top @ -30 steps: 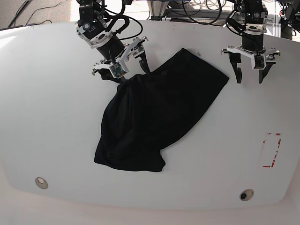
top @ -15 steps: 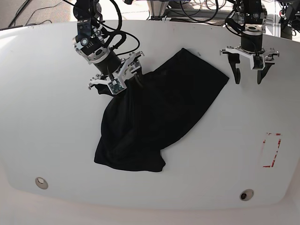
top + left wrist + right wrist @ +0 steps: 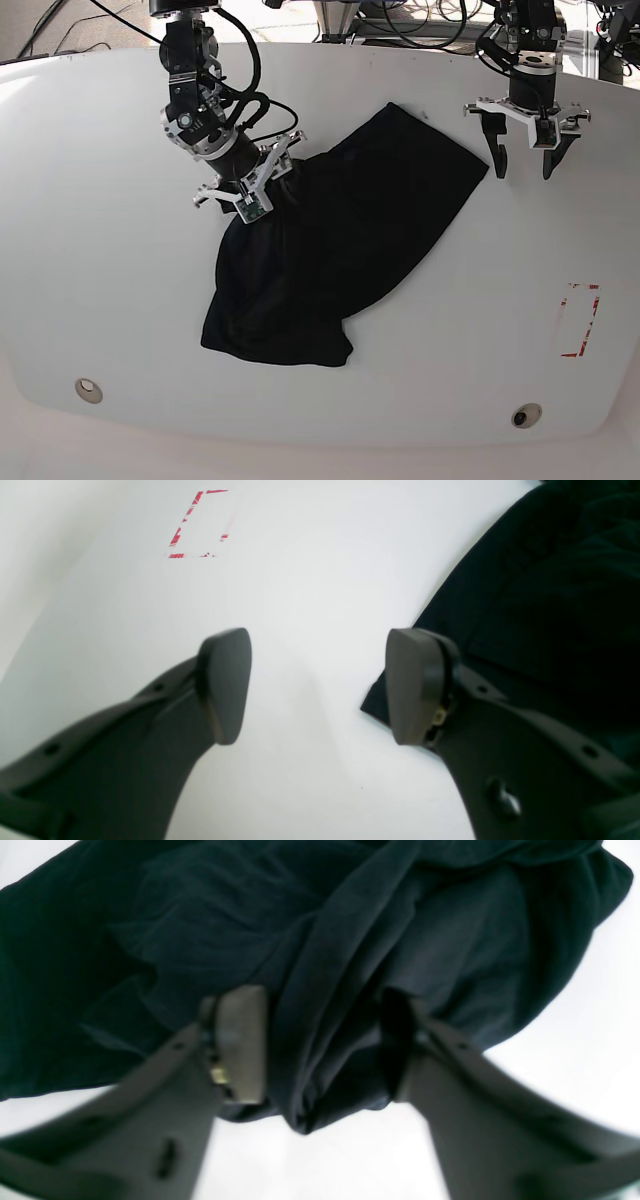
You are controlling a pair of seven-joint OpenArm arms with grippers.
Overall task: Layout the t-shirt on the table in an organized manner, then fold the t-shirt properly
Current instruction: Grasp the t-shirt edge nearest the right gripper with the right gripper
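**T-shirt bunched, layout barely begun**

The t-shirt [image 3: 330, 240] lay crumpled mid-frame on the table [image 3: 100, 280] in your base view; no fold existed.

Left wrist: the left gripper [image 3: 320, 685] gaped empty beside a hem.

Right wrist: the right gripper [image 3: 320, 1040] straddled a ridge, grip uncertain.

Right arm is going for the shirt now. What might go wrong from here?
1. The right gripper straddles a thick fold of the t-shirt; it may pinch several layers, so lifting keeps the shirt bunched.
2. The left gripper stands open over bare table beside the hem, holding nothing; a one-sided pull could drag the whole shirt.
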